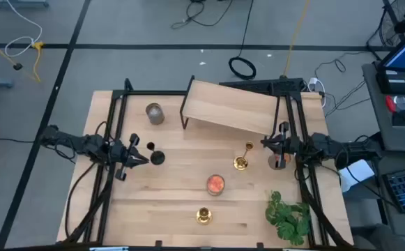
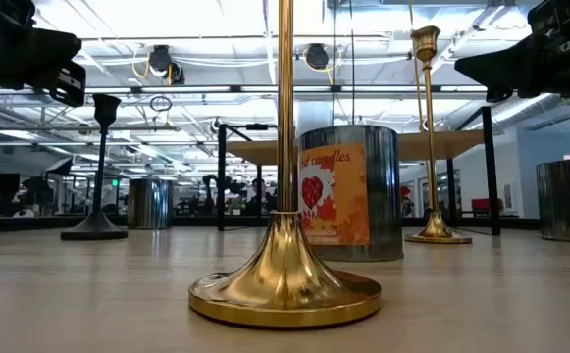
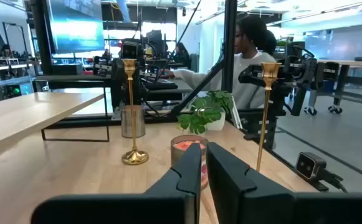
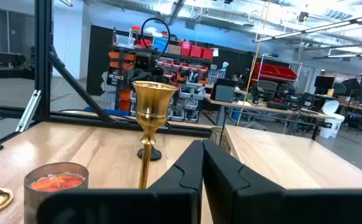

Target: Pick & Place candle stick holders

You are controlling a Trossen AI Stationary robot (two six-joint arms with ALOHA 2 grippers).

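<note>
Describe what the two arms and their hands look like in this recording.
Both arms are matte black and slim, with black cables trailing along them. The left hand and right hand each end in two flat, angular black fingers. No markings visible.

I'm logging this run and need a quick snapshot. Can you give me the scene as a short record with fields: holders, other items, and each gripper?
gold holders: one upright mid-table, one upright near the front edge
black holder: upright, just ahead of the left gripper
other items: candle jar, metal tin, plant, raised wooden shelf
left gripper: shut, holding nothing
right gripper: shut, holding nothing, beside the mid-table gold holder
</note>
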